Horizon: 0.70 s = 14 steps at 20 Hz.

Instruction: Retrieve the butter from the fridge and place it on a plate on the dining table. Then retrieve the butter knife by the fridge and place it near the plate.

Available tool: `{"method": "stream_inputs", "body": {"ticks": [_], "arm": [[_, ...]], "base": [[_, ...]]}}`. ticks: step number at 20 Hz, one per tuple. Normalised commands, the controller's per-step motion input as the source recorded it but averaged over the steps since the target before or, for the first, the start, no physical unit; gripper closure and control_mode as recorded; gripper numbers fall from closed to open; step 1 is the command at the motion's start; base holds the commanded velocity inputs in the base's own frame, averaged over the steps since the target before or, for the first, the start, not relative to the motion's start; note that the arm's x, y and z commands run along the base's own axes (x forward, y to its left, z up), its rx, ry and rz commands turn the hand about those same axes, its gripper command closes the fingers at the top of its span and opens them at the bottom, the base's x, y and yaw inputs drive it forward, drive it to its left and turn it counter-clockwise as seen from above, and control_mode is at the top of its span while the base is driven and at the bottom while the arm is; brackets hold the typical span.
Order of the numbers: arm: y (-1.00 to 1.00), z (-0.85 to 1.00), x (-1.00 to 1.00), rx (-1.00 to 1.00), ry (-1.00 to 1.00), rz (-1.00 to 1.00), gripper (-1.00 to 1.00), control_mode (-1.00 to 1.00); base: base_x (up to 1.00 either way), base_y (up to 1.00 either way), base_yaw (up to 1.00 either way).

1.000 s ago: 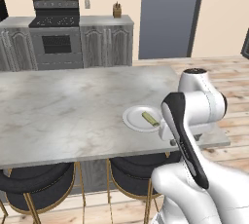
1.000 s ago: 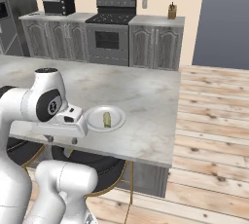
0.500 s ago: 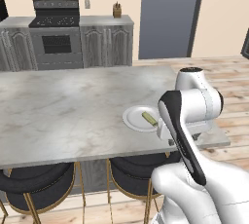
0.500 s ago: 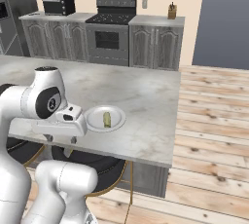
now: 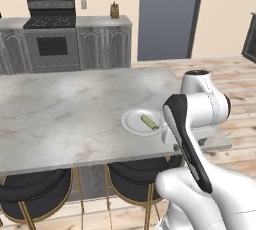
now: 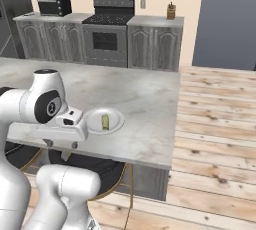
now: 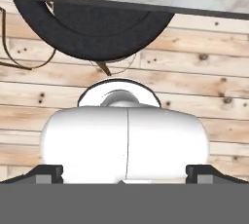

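Slightly, the arm folded back from the dining table [image 5: 65, 119]; butter [image 5: 149, 121] lay on the plate [image 5: 132, 122]. The gripper [image 7: 124, 181], fingers spread wide and empty, pointed floorward. Next, drive clear of the stool [image 7: 92, 23] toward the fridge-side knife.

Two base views, behind the arm, share the counter [image 5: 75, 109] and plate [image 6: 114, 122]; hand view faces the floor [image 7: 204, 86].

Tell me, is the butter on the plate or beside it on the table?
On the plate. The butter lies flat inside the rim of the plate near the dining table edge, apart from the hand.
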Motion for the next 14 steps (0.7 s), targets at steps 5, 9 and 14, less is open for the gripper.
{"method": "stream_inputs", "body": {"ticks": [5, 9, 14], "arm": [[0.0, 0.0, 0.0, 0.0, 0.0, 0.0, -1.0, 1.0], [0.0, 0.0, 0.0, 0.0, 0.0, 0.0, -1.0, 1.0], [0.0, 0.0, 0.0, 0.0, 0.0, 0.0, -1.0, 1.0]], "base": [[-0.25, -1.0, -0.11], [-0.24, -1.0, -0.03], [-0.06, -1.0, -0.03]]}}
